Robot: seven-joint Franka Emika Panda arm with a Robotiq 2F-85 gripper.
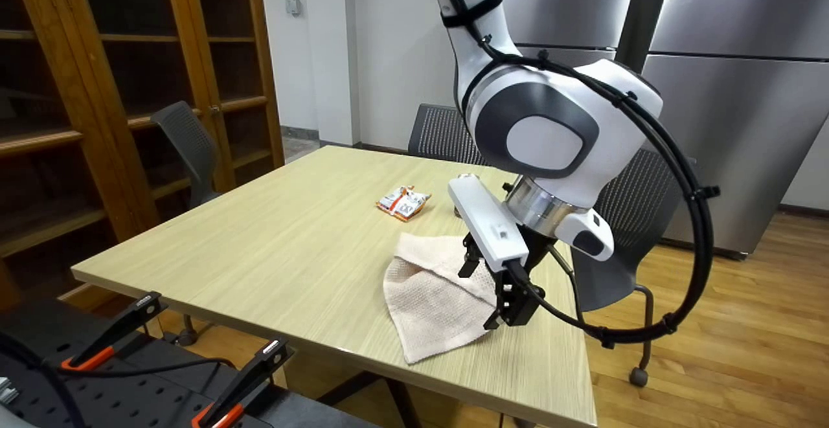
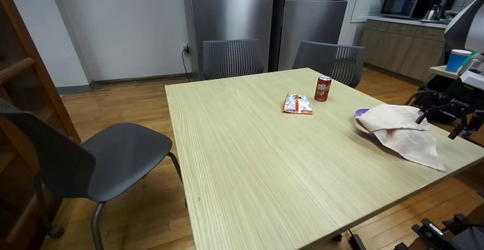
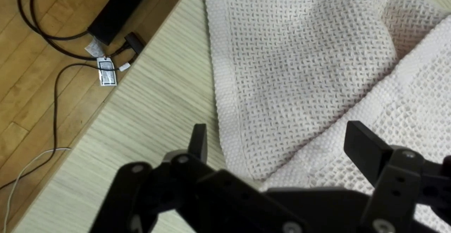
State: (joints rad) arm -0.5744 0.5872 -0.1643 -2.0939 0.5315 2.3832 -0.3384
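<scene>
The gripper (image 3: 276, 134), spread wide, above a pale cloth (image 3: 303, 74) by the edge of the table (image 3: 148, 95).
In an exterior view the cloth drapes over a purple bowl (image 2: 361, 112), rim showing at the cloth's 10 o'clock, contents hidden; the gripper is at its 3 o'clock, contact unclear. Farther toward 10 stands a red soda can (image 2: 322, 88); a silver-and-orange packet (image 2: 297, 104) lies between 9 and 10. The table stretches toward 8 and 9; its edge passes just beyond the cloth's corner at 4.
</scene>
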